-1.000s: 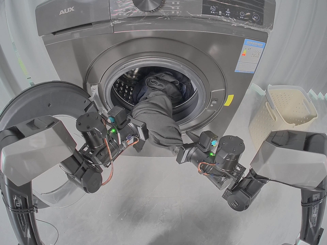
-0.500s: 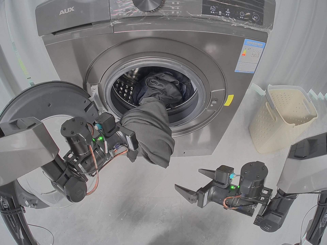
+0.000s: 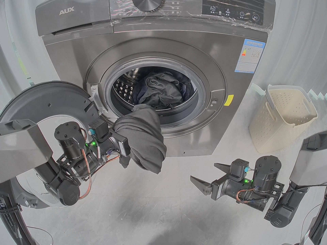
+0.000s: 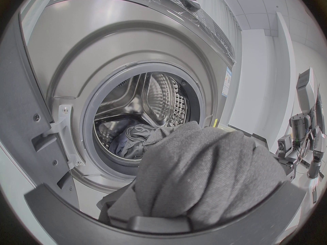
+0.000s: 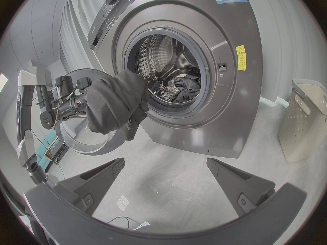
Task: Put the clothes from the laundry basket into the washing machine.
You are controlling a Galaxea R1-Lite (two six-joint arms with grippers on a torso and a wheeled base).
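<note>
The left arm is bent low at the robot's left, its wrist turned inward, and the left gripper (image 3: 133,143) holds a bunched grey garment (image 3: 146,136) that drapes over it and hides the fingers. The right arm is folded low on the robot's right with the forearm lying roughly level and pointing inward toward the left arm. The right gripper (image 3: 204,172) hangs low above the floor, its two dark pointed fingers (image 5: 102,177) spread wide with nothing between them.
</note>
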